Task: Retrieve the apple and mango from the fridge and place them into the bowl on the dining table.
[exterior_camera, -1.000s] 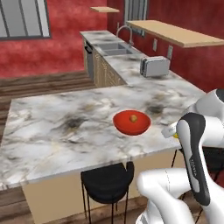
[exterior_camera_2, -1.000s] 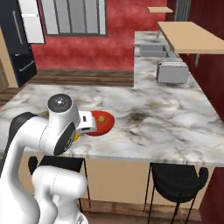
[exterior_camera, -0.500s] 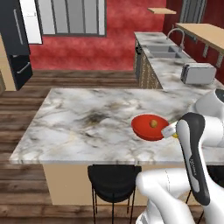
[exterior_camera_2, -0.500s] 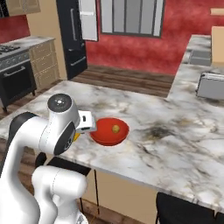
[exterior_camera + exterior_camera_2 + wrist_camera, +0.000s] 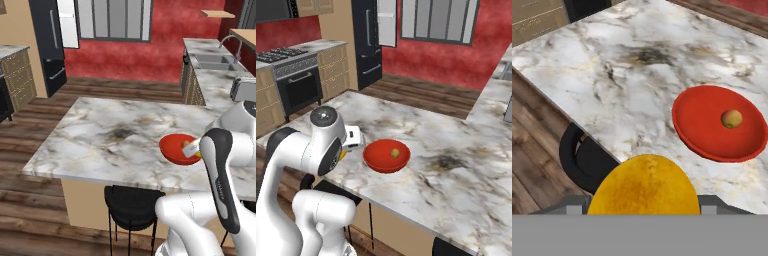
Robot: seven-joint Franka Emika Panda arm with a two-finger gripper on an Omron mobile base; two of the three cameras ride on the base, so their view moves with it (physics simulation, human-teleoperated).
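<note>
Between the earlier pictures and now the base has turned, so the bowl (image 5: 386, 155) sits further right on the dining table (image 5: 100, 145). An apple (image 5: 731, 118) already lies in the bowl. The gripper (image 5: 644, 210), half open, holds the mango (image 5: 644, 187) beside the bowl; dropping it in remains.

Arm (image 5: 303, 165): glossy white rounded shell segments. Joint cap (image 5: 324, 116): dark grey disc, small pale centre mark. Forearm link (image 5: 220, 180): black curved panel bearing faint lettering, illegible.
</note>
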